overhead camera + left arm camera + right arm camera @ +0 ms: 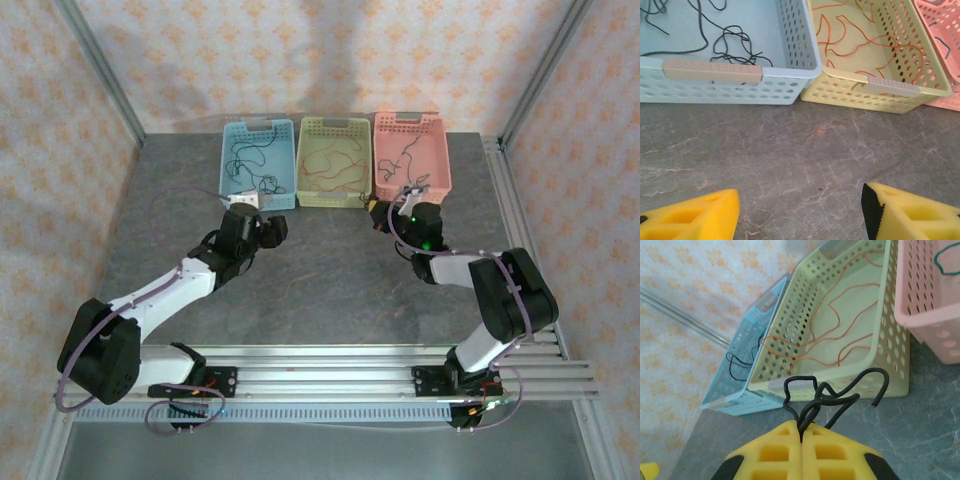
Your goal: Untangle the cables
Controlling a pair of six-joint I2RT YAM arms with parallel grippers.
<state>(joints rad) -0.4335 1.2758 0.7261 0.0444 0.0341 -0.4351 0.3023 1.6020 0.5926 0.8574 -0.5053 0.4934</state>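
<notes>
Two arms (160,290) bend inward near the baskets (327,205); left gripper (800,210) spread, right gripper (802,432) pinching a black cable (821,396).

1. The worktop (330,285) is a dark grey, matt slab with pale, stone-like veins running across it.
2. Three perforated plastic baskets stand directly on it in a row along its far edge. Each has a short end facing the near side.
3. The blue basket (740,92) is on the left, with a grey strip set into its near rim. Its near right corner touches the next basket.
4. The yellow-green basket (850,95) is in the middle, with a similar grey strip on its near wall.
5. The pink basket (435,140) is on the right, just beside the yellow-green one.
6. Ribbed aluminium rails (330,365) border the worktop along its near edge and right side.
</notes>
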